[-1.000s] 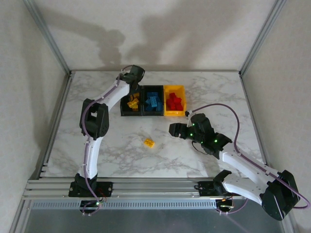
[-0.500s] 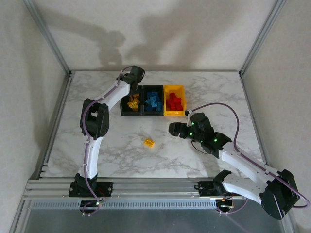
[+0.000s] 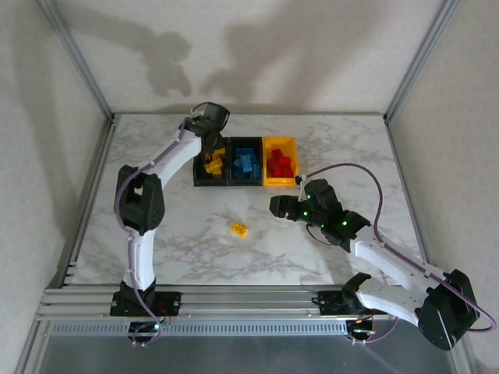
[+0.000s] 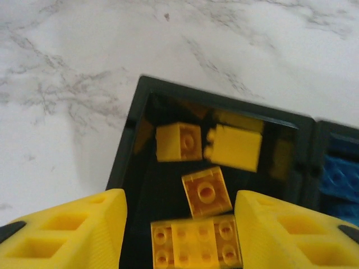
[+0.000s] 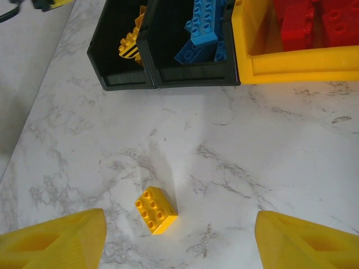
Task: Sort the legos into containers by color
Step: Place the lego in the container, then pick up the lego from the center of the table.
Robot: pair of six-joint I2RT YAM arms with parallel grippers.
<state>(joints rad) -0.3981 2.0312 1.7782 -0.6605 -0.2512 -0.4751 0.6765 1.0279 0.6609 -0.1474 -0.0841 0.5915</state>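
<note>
Overhead first: since a second ago the left arm [image 3: 140, 199] has swung its elbow outward, while the left gripper [image 3: 210, 144] still hangs over the left black bin [image 3: 209, 184]. The right gripper [image 3: 275, 208] and the loose yellow brick [image 3: 238, 229] have not moved. That brick lies on the table [image 3: 187, 249], just beyond the right gripper's fingertips and apart from them. Past the right gripper the three bins stand touching in a row. The left black bin holds yellow bricks [image 3: 212, 165], the middle black bin [image 3: 245, 184] holds blue bricks [image 3: 246, 162], and the yellow bin [image 3: 281, 183] holds red bricks [image 3: 279, 164].

From the left wrist, the left gripper [image 4: 179, 235] stands with its fingers [image 4: 73, 230] spread and nothing held between them. Directly beneath and ahead of them is the left black bin [image 4: 126, 162], with several yellow bricks [image 4: 206, 192] lying loose at its bottom. Blue bricks [image 4: 339, 174] show in the next bin, off to the gripper's right.

From the right wrist, the right gripper [image 5: 179, 246] is spread wide and empty. The loose yellow brick [image 5: 156, 209] sits studs up on the marble, just ahead of the gap between the fingers and nearer the left one. Farther ahead stands the row of bins: the left black bin [image 5: 120, 75], the middle black bin [image 5: 190, 78] and the yellow bin [image 5: 297, 61].
</note>
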